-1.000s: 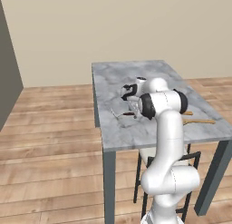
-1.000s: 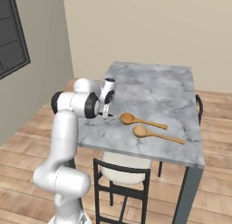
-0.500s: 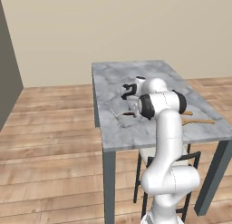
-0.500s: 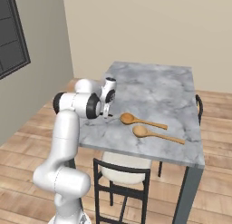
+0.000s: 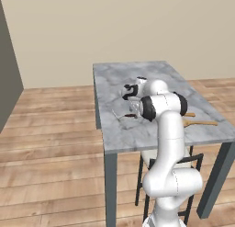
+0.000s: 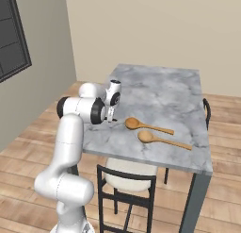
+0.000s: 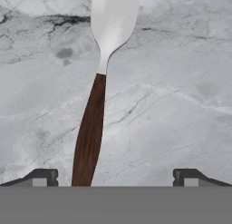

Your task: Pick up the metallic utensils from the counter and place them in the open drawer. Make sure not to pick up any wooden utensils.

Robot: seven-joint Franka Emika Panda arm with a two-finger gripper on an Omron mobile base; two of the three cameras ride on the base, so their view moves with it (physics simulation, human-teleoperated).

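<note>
A metal utensil (image 7: 97, 105) with a flat silver blade and a dark brown handle lies flat on the marble desk (image 7: 181, 82) directly under the hand (image 7: 115, 177). In the hand view its handle runs up from between the two dark fingertips (image 7: 43, 177), closer to the one on the left of that picture than to the other, and the silver end points away from the hand toward the top of the picture. The hand is spread wide, its tips standing far apart on either side of the handle, and it grips nothing; the handle passes between the tips without either one touching it, as far as the view shows. From the left base view the hand (image 5: 131, 106) hangs low over the desk (image 5: 137, 70) near the desk's left edge, and a small dark brown piece of a utensil (image 5: 130, 115) shows just beneath it on the marble. From the right base view the hand (image 6: 112, 115) points down at the desk (image 6: 164, 86) just left of the two wooden spoons (image 6: 148, 126), which lie side by side on the marble, bowls toward the hand and handles pointing away from it, apart from the hand.
</note>
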